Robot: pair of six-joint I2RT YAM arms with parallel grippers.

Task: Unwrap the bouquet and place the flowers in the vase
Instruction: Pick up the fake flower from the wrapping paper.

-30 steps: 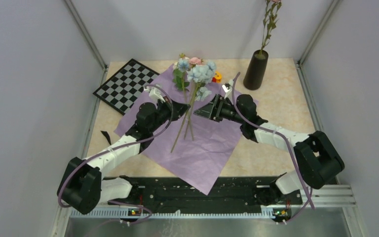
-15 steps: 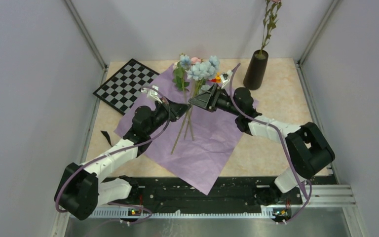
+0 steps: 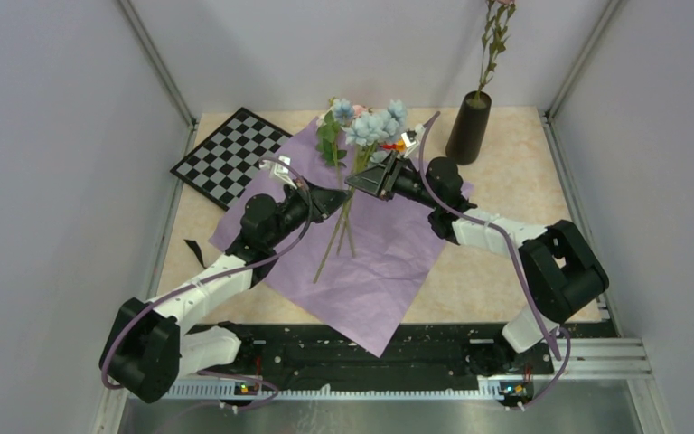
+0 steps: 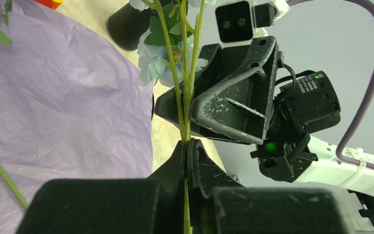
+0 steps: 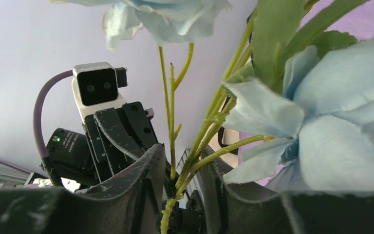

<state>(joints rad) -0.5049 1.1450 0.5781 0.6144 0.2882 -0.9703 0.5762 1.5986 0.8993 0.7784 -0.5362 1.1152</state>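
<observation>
while flowers (image 3: 368,128) are pinched by the left gripper (image 4: 189,146), the right gripper (image 5: 182,155) is spread around them. handover closure is required

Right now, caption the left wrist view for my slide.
Left jaws shut on flower stems, right jaws just beyond, purple paper at left.

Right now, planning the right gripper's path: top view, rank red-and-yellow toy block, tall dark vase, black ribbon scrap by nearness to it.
1. Toy block, just beyond the right gripper.
2. Vase, back right.
3. Ribbon scrap, far left.
</observation>
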